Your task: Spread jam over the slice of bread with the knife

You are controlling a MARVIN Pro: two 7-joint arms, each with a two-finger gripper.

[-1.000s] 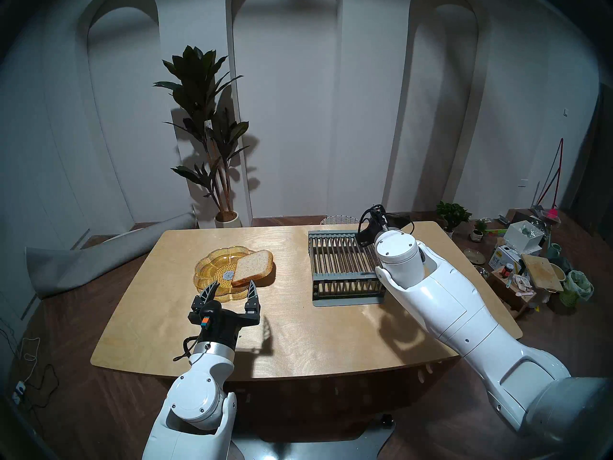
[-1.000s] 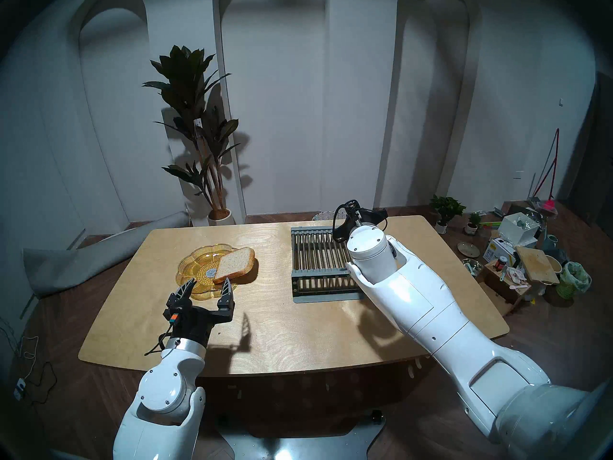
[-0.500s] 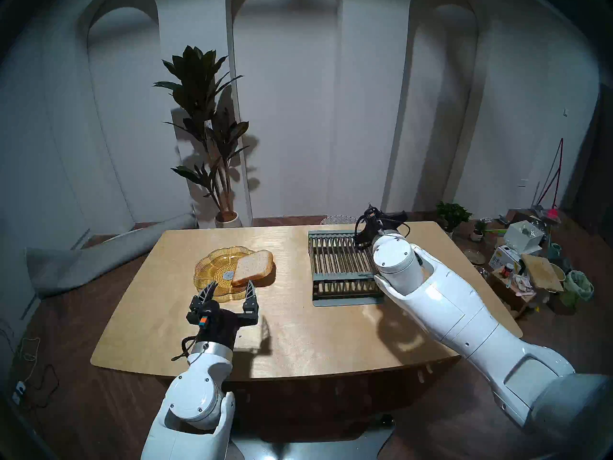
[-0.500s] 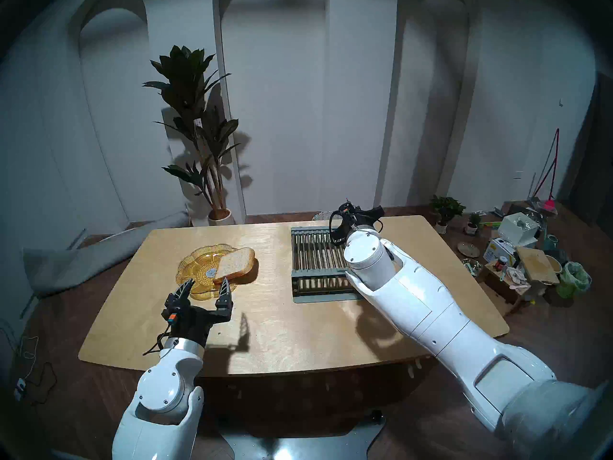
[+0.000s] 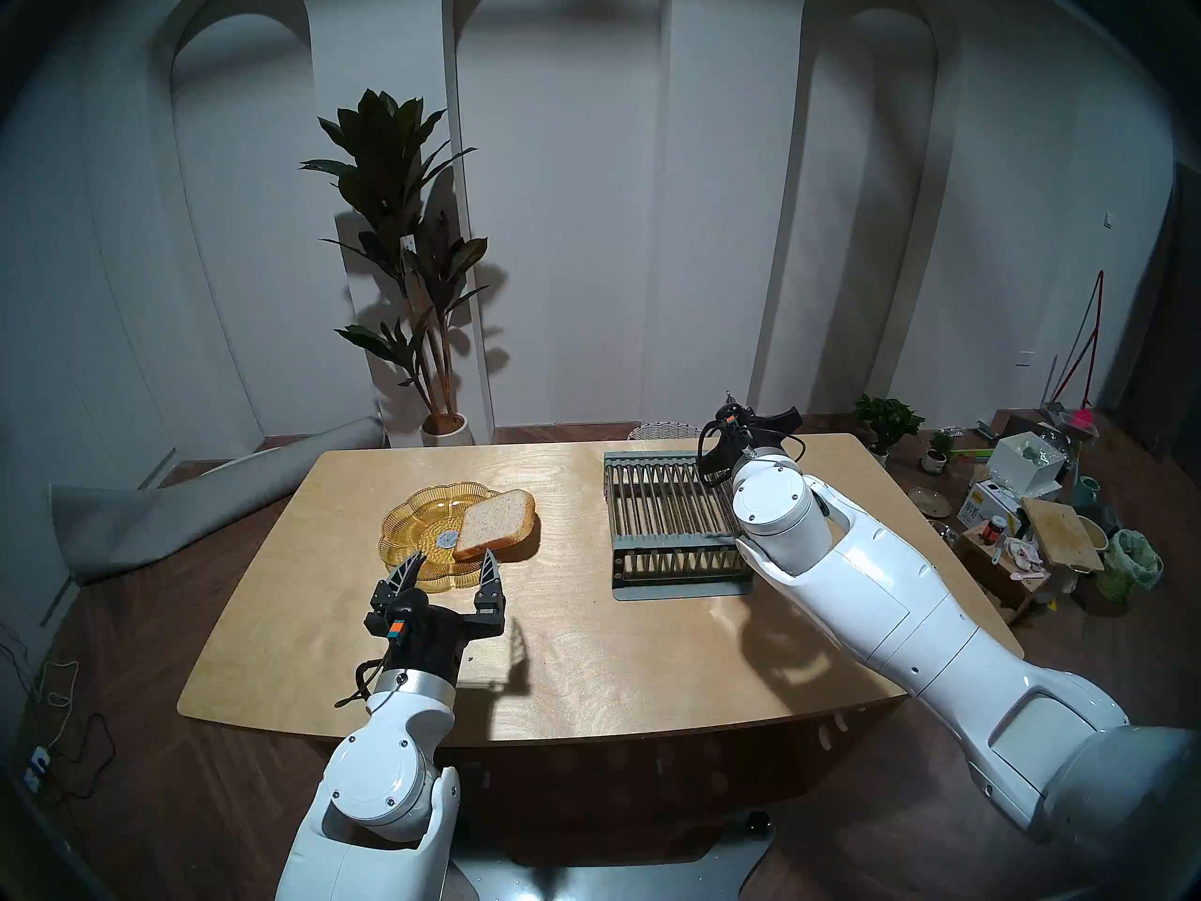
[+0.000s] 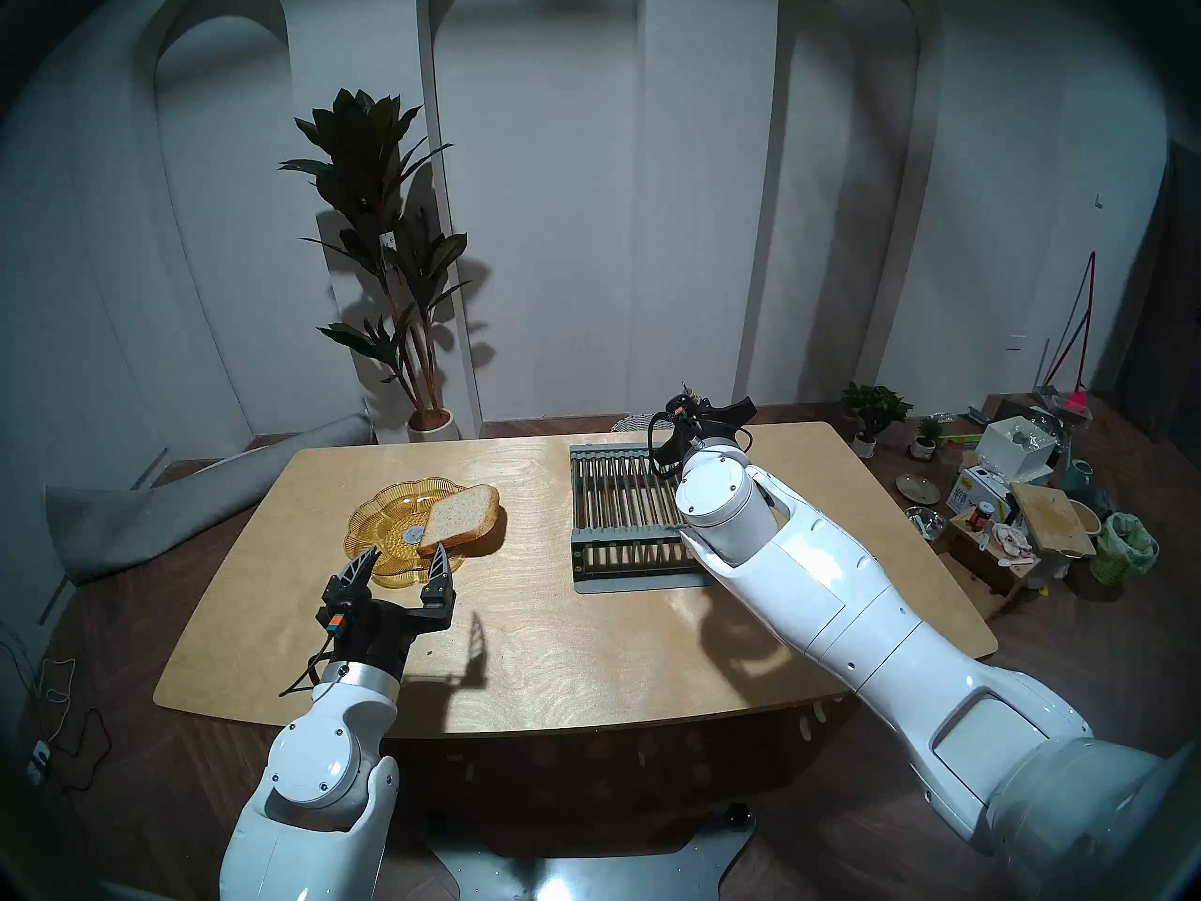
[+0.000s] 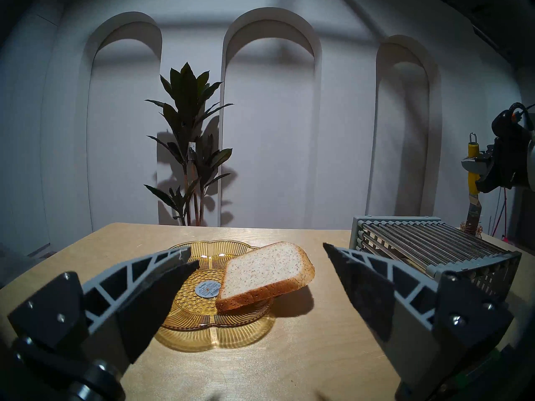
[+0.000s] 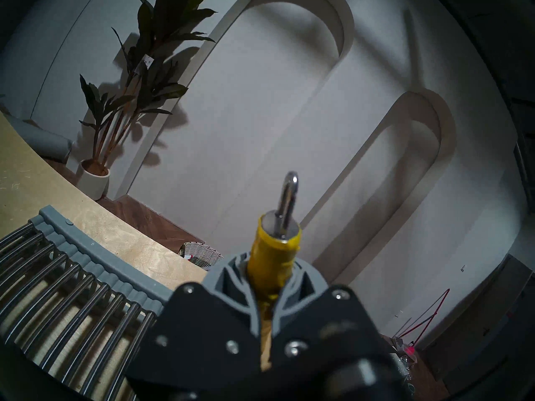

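Over the far right corner of the table (image 5: 585,652), the right gripper (image 8: 267,279) has its fingers clamped tight on the knife (image 7: 473,171), gripping the yellow handle. In the left wrist view the knife stands upright, metal ring on top, grey blade pointing down behind the far edge of the grey drying rack (image 5: 669,522). The blade tip sits at the mouth of a small glass jar (image 7: 470,228) just past the rack; whether it touches the jam inside, I cannot tell.

Across on the left half, the slice of bread (image 5: 497,522) leans tilted on the right rim of the amber glass plate (image 5: 416,529), its rounded top hanging out over the wood, one corner down near the sticker in the plate's middle. Its face shows pale and speckled.

At the near edge, the left gripper (image 5: 451,565) hovers level just short of the plate, fingers spread wide apart, holding nothing.
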